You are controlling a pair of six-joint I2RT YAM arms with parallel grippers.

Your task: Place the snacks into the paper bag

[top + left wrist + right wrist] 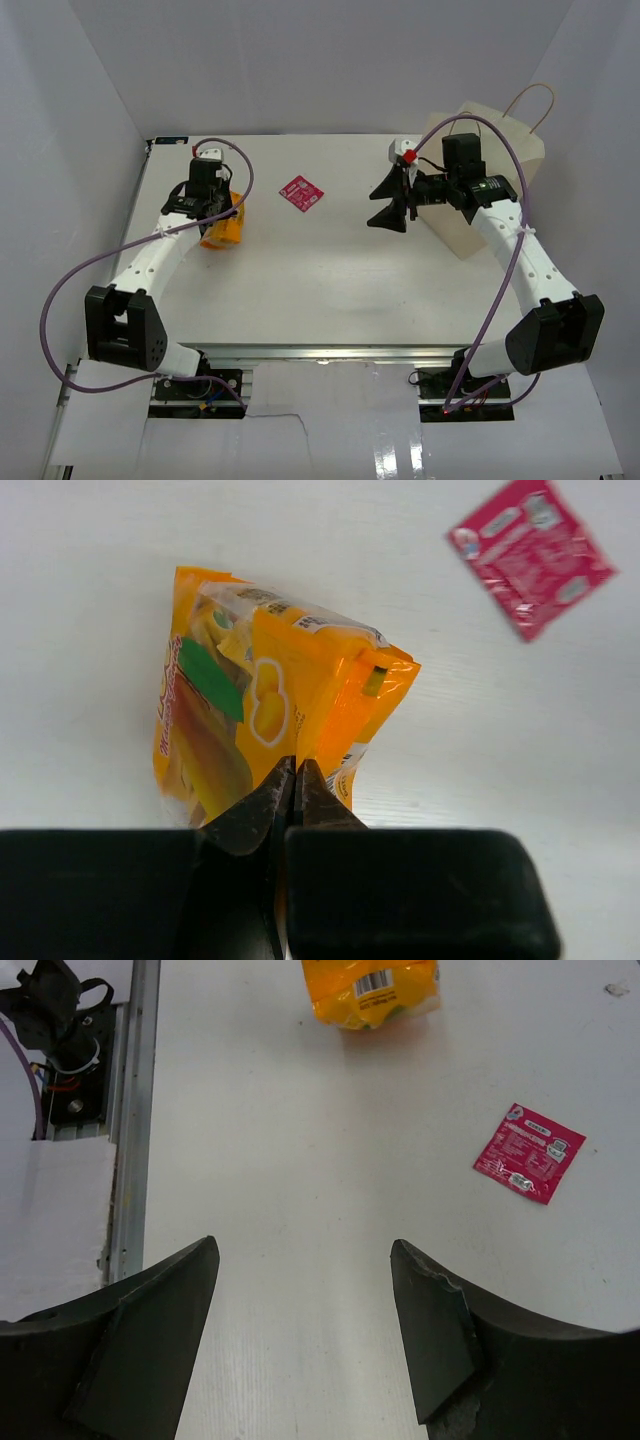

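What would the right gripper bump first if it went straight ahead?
Likely the orange packet, pinched by the left gripper; the pink-red square sits off to one side. If the right gripper tilts downward, the table could come first; depth is unclear.

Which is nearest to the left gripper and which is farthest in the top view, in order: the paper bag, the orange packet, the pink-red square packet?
1. orange packet: pinched in the left gripper, on the left.
2. pink-red square packet: lying flat near the centre, toward the far edge.
3. paper bag: standing in the far right corner.
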